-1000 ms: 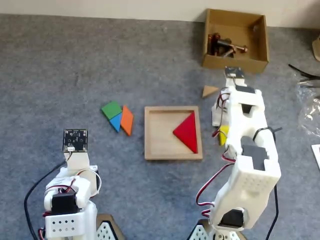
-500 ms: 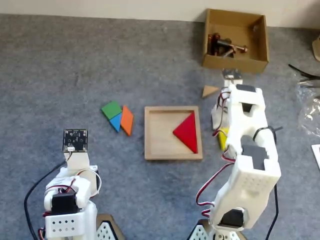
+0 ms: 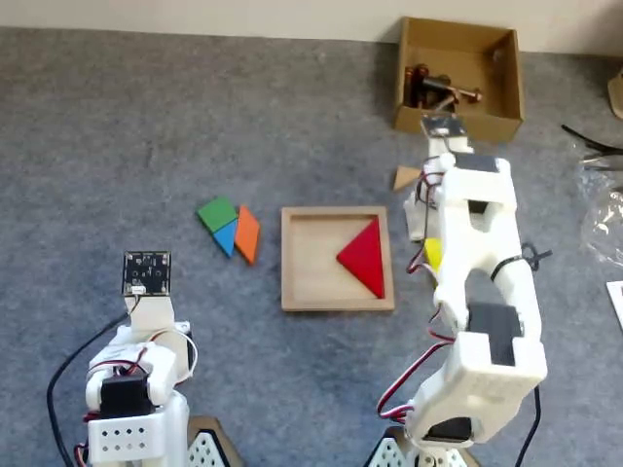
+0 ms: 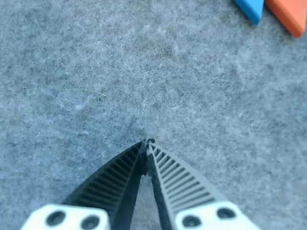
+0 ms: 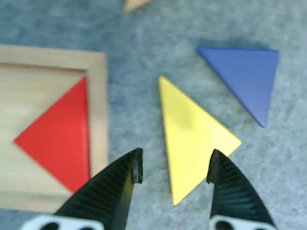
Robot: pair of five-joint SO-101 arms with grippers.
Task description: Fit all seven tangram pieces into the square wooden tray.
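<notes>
The square wooden tray lies mid-table with a red triangle in its right half. Left of it sit a green square, a small blue triangle and an orange parallelogram. A tan triangle lies behind the tray's right corner. My right gripper hangs open above a yellow triangle, beside the tray rim; a large blue triangle lies just beyond. My left gripper is shut on nothing, low over bare carpet at the front left.
A cardboard box with metal parts stands at the back right, close behind the right arm. A plastic bag and dark tools lie at the right edge. Grey carpet covers the table.
The right arm has stretched a little farther toward the back of the table. The left arm and the pieces have kept still.
</notes>
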